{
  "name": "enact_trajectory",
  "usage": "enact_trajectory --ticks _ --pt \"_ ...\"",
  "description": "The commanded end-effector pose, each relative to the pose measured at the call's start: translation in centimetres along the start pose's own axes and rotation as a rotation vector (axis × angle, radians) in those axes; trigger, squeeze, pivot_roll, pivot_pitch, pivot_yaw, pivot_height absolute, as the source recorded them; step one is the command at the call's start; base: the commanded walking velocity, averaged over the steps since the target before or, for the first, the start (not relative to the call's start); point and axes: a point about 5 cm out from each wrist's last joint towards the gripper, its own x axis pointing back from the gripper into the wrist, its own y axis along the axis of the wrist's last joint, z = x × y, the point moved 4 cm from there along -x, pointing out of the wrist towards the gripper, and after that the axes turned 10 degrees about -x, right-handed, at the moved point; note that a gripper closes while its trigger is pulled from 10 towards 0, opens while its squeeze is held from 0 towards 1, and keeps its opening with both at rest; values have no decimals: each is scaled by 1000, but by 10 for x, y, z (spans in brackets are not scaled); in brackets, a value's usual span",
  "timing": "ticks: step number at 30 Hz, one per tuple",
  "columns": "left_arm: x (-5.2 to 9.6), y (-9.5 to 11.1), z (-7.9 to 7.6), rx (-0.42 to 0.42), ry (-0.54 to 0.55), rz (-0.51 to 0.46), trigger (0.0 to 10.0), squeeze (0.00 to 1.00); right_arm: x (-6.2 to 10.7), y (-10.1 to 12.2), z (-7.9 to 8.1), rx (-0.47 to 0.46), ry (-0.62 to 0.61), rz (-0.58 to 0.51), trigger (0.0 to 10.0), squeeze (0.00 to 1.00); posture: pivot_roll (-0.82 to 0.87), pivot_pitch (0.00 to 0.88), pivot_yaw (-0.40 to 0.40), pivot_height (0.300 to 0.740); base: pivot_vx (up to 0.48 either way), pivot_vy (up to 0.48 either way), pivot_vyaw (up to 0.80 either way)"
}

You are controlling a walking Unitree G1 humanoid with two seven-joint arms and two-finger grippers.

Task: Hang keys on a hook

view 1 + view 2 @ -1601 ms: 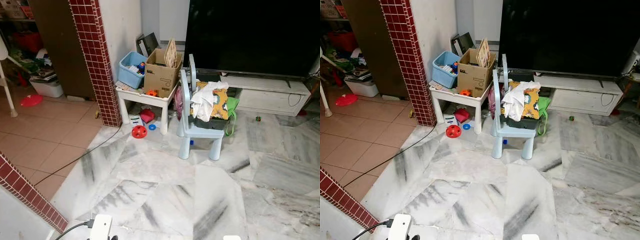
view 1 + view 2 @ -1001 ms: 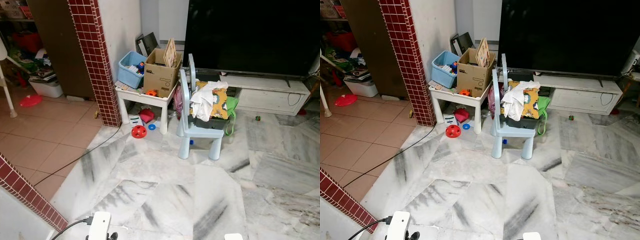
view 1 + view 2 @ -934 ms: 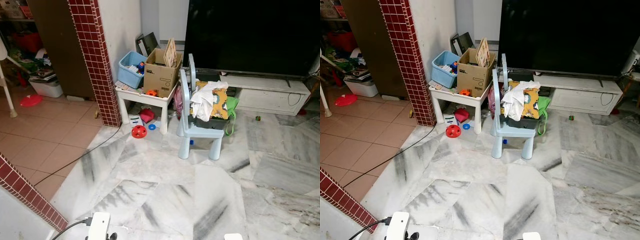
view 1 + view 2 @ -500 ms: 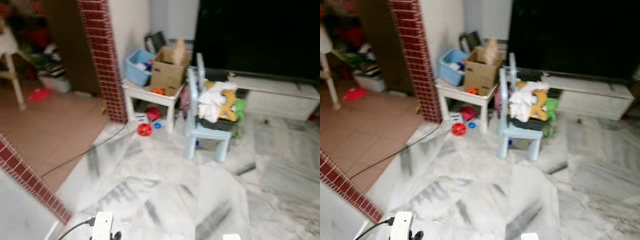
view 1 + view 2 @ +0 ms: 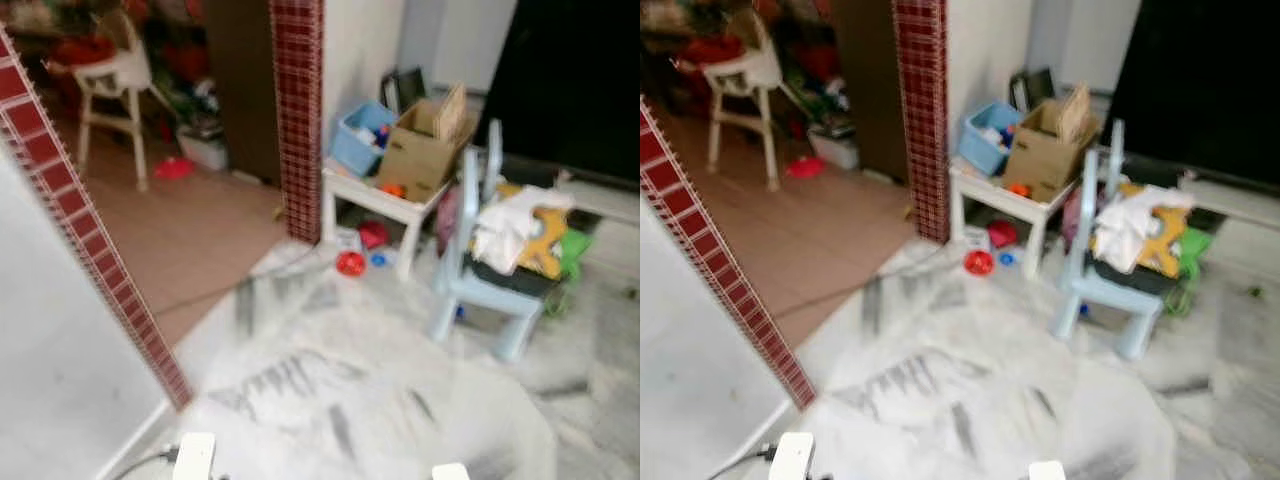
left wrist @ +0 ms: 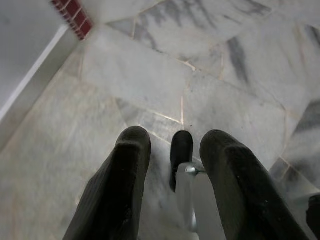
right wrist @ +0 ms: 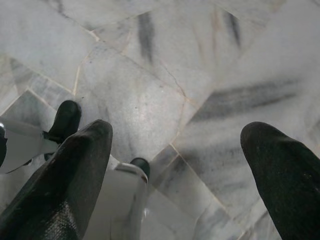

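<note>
Both arms hang low over the grey-veined marble floor (image 6: 150, 75). In the left wrist view my left gripper (image 6: 175, 135) points down at the floor, its two black fingers (image 6: 131, 155) apart with nothing held between them. In the right wrist view my right gripper (image 7: 177, 129) stands wide open, its fingers (image 7: 80, 160) far apart and empty. Black and silver parts of my own legs show beneath each gripper. The head views are blurred.
A red-tiled pillar (image 5: 297, 110) stands ahead, and a red-tiled wall edge (image 5: 90, 250) is close on my left. A small white table (image 5: 385, 200) bears a cardboard box (image 5: 425, 150) and a blue bin (image 5: 360, 135). Nearby are a light-blue child's chair (image 5: 480, 285), a red toy (image 5: 350, 263) and a white high chair (image 5: 115, 80).
The whole picture has swung: the camera has turned left and is blurred. The pillar, table and chair now sit further right, and the room with the high chair has come into view.
</note>
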Motion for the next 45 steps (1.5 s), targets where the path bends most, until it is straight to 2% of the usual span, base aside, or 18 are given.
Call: enact_trajectory --ticks 1,45 --pt "1 -6 -1 10 -6 19 10000 0 0 1 0 7 -4 -8 10000 0 -6 0 15 740 0 0 794" --pt "1 -7 2 15 7 23 10000 0 0 3 -4 17 10 -4 10000 0 7 0 -5 740 0 0 796"
